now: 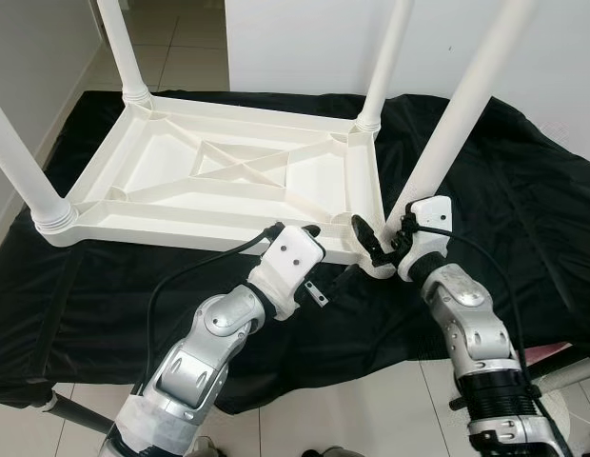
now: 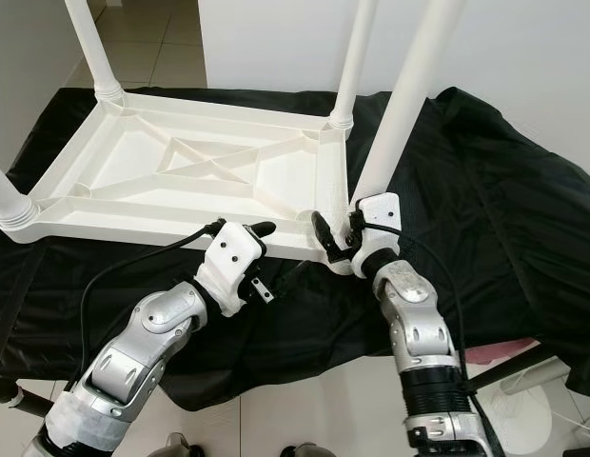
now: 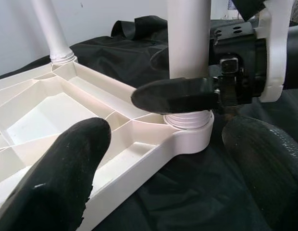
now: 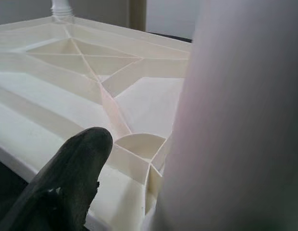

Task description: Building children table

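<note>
Left eye view: right gripper (image 1: 383, 245) fingers open around the near table leg (image 1: 452, 124) — left gripper (image 1: 309, 231) fingers spread.

Head views look down from above; wrist views sit close, sharing the near table leg (image 3: 188, 43).

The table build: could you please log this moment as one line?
table top upside down on black cloth | four legs upright | right gripper open around near-right leg at socket | left gripper open at rim

White plastic children's table (image 1: 228, 181) upside down on black cloth (image 1: 504, 190), four legs (image 1: 466, 95) upright
</note>
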